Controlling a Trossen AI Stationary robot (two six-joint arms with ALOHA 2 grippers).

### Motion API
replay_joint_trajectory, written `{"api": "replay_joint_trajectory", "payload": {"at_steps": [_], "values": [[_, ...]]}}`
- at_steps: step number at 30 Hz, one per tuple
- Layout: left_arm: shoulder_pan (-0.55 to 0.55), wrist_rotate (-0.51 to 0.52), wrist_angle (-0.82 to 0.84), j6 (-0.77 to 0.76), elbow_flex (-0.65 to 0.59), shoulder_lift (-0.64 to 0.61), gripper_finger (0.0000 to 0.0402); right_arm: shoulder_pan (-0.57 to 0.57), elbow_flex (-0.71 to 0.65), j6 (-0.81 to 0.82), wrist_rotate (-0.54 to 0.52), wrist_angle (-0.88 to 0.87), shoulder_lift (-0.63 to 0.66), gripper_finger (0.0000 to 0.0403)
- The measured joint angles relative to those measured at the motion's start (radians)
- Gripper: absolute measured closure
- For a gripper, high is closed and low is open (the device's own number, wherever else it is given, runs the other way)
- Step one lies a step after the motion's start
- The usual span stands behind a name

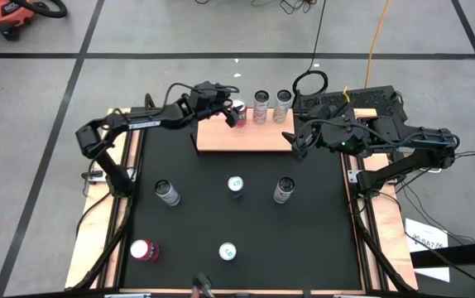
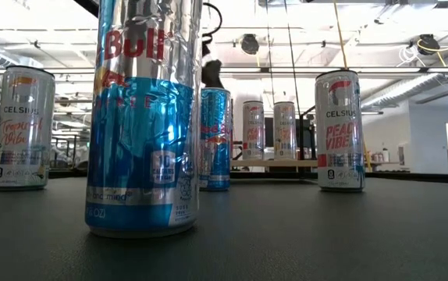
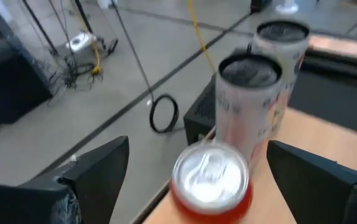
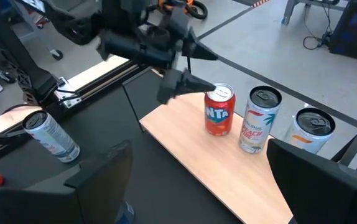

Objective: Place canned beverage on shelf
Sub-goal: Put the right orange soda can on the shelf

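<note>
The shelf, a small light-wood board, lies at the black mat's far edge. A short red can with a silver top stands upright on its bottom at the board's far left. Two taller white cans stand in a row to its right. My left gripper hovers open just over the red can, with its fingers wide on either side and apart from it. My right gripper waits open over the shelf's right end, with nothing between its fingers.
Several more cans stand on the black mat: silver ones, blue ones, and a red one near the front left. The low view's front is filled by a blue-silver can.
</note>
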State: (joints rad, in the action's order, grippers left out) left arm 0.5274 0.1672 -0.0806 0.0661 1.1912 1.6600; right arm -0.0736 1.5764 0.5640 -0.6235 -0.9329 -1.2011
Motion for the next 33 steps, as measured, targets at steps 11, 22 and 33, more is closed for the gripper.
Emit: {"api": "replay_joint_trajectory", "payload": {"at_steps": [11,22,33], "values": [[0.001,-0.014,0.02,-0.031,0.002,-0.012,0.0204,0.0,0.0,0.0,0.0,0.0,0.0,0.0048],[0.033,-0.167,0.028,-0.035,0.002,-0.012,0.0394,0.0,0.0,0.004,0.0,0.0,0.0,0.0048],[0.054,-0.239,0.097,-0.035,0.0,0.022,0.0402,0.0,0.0,0.021,0.0,0.0,0.0,0.0048]]}}
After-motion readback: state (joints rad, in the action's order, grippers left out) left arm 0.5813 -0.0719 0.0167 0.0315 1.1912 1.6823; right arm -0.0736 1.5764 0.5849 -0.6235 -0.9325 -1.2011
